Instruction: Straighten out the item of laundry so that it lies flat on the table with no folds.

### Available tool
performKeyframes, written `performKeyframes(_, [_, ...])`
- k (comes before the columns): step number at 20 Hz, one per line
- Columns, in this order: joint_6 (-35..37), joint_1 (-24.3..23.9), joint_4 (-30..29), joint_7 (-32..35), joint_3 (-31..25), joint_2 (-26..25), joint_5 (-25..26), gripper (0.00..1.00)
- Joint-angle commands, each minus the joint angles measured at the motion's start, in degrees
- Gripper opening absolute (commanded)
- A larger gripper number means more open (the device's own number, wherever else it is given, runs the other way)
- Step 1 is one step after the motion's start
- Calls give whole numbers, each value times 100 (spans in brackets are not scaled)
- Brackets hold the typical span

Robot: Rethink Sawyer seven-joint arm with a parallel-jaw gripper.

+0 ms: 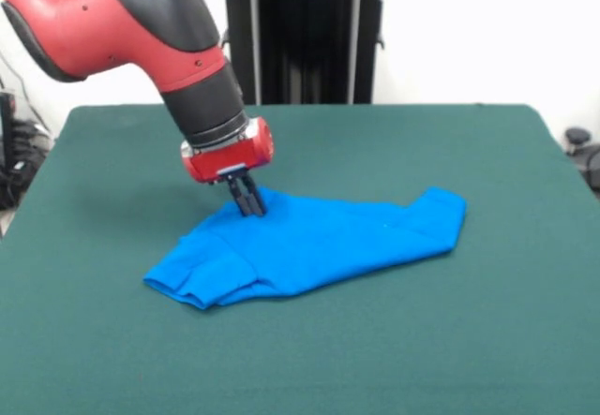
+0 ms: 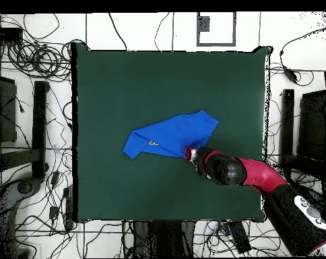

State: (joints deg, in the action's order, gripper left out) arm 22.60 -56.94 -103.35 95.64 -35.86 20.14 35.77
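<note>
The item of laundry [image 1: 319,242] is a bright blue T-shirt lying crumpled and folded over itself near the middle of the dark green table [image 1: 112,340], plain side up. One sleeve sticks out at the front left, another part bunches at the right. In the overhead view the shirt [image 2: 169,135] stretches slantwise across the table [image 2: 112,88]. My gripper [image 1: 249,205] points down at the shirt's far edge, its black fingers close together and pressed into the cloth, which rises slightly around them. From above, the arm hides the gripper [image 2: 190,154] at the shirt's lower right edge.
The green cloth surface spreads wide on every side of the shirt. Cables and black stands [image 2: 39,121] lie on the floor around the table. The black pedestal [image 1: 305,31] stands behind the table's far edge.
</note>
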Motion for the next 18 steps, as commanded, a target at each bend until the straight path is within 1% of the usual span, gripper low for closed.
performKeyframes(1, [-560, 595, 346, 487, 385, 2, 342, 0])
performKeyframes(9, [-793, 740, 168, 674, 596, 188, 268, 0])
performKeyframes(11, [-802, 819, 63, 784, 654, 330, 170, 0])
performKeyframes(14, [-903, 1080, -251, 1142, 899, 712, 25, 0])
performKeyframes(18, [-1042, 1305, -628, 1516, 1128, 1023, -298, 0])
